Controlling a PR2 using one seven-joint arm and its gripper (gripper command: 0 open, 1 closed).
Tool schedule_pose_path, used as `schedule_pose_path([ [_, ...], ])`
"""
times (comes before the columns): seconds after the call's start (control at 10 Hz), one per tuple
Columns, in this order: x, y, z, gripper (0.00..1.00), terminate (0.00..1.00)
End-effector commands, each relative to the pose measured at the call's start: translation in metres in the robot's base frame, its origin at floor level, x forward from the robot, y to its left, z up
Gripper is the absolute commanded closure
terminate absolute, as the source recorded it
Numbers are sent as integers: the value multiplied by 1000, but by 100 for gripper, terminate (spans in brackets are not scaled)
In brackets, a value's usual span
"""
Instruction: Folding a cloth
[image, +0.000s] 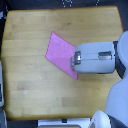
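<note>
You have one cloth (60, 52) in front of you, a plain pink-magenta sheet lying flat on one wooden tabletop (30, 75), and one arm (100, 57) reaching in from the exterior view's right. The cloth sits a little toward the top and right of the table's middle, turned so that it reads as a diamond, one corner pointing toward the top left and another down toward the bottom right.

The arm's grey, boxy casing covers the cloth's right-hand side, so you cannot see that edge or the corner beneath it. The gripper (75, 58) itself is only a silvery-grey, blurred patch at the casing's left end, lying over the cloth's right part. You cannot tell how far its fingers are spread, nor whether they have hold of the fabric or merely hang above it. The picture is small and soft, so fine folds are hard to make out.
</note>
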Motion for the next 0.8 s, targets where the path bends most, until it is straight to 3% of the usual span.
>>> schedule_pose_path([
  [0.0,24,19,34,100,0],
  [0.5,52,66,71,100,0],
  [0.7,72,137,81,100,0],
])
